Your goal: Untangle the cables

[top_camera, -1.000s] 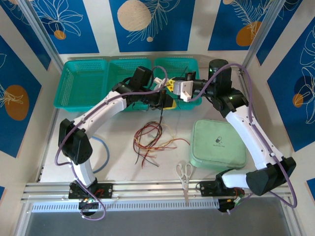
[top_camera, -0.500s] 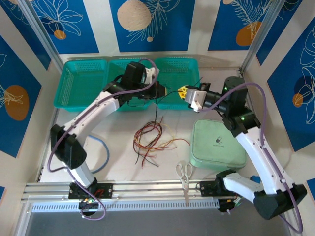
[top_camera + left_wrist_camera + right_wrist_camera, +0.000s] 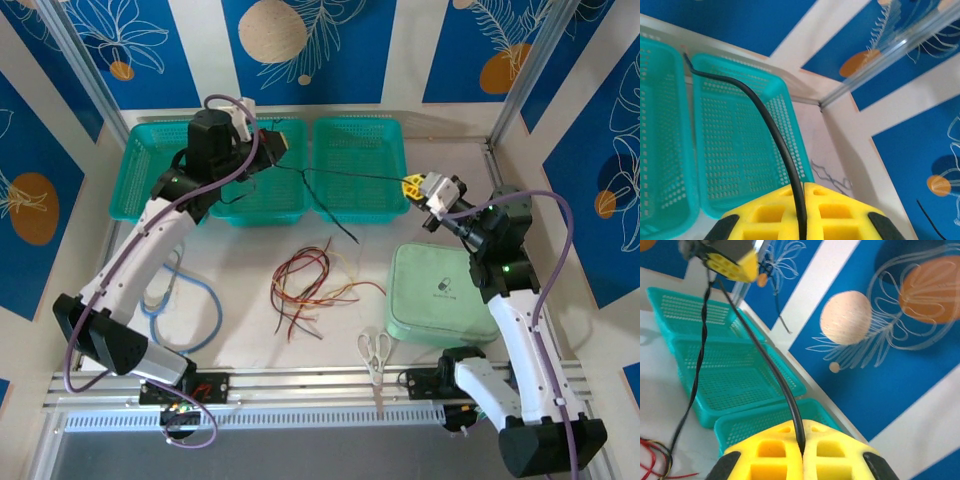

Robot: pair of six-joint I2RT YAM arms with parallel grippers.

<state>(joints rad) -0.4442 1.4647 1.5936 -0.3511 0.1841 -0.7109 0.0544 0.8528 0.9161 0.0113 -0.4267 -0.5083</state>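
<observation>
Left gripper (image 3: 801,206), its yellow pads pressed tight on a black cable (image 3: 791,170), is raised over the far teal baskets (image 3: 165,165). The right gripper (image 3: 802,450) pinches the same strand farther right, and the cable runs taut through the air between the two. A loose end hangs down toward the table (image 3: 240,335).

The other cables (image 3: 305,285), a loose tangle of red, yellow and dark wires, lie at the centre of the table, nearer than the baskets.

Both wrist views cut the pads off at the bottom edge, so the fingers behind them cannot be made out. In the right wrist view the left gripper is a blur at top left. A twisted dark strand drops from it and leaves the frame beside red wires.

A blue tube (image 3: 217,308) at left is partly hidden by the left arm. A mint-green case (image 3: 440,295) sits at right, with scissors (image 3: 374,350) just near of it.

Blue wall panels (image 3: 300,45) with white leaf drawings and orange and cream discs enclose the white tabletop.
</observation>
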